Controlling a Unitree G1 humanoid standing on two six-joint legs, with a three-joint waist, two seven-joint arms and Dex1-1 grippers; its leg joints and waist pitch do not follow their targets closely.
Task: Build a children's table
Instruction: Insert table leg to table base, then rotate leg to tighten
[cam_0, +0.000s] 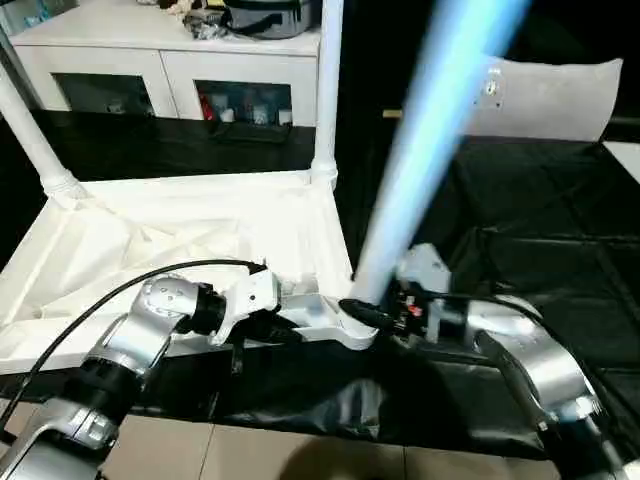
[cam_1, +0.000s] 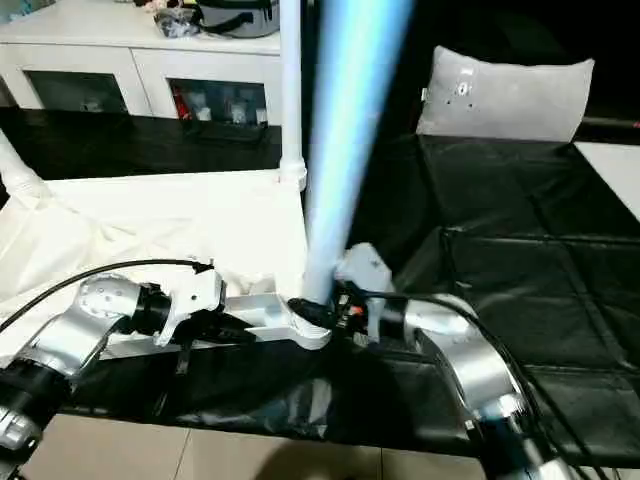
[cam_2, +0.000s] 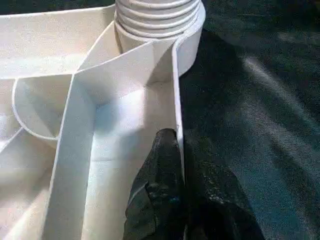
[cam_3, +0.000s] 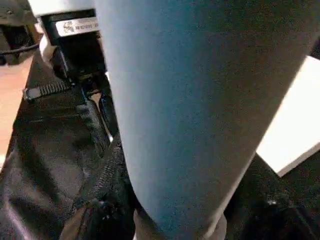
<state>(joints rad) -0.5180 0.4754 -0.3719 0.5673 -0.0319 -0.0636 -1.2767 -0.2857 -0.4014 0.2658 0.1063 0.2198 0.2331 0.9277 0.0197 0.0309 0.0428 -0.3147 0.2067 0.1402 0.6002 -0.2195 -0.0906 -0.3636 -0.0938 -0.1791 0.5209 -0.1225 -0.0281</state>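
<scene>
Jaws: left gripper (cam_2: 175, 165) pinches the near rim wall of the inverted white table top (cam_0: 180, 235); right gripper (cam_0: 385, 305) closed around the leg (cam_0: 420, 150) at its base, leg tilted up and away. Two legs stand in far corner sockets. Black-covered tabletop (cam_0: 540, 230); white cabinet (cam_0: 170, 60) behind, grey cushion (cam_1: 505, 95) far right.

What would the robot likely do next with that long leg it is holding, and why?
Probably turn the leg upright and seat it in the near corner socket. The right gripper holds its lower end there, but it leans. The left gripper pinches the tabletop's rim, steadying it. Two legs already stand in the far corners.
</scene>
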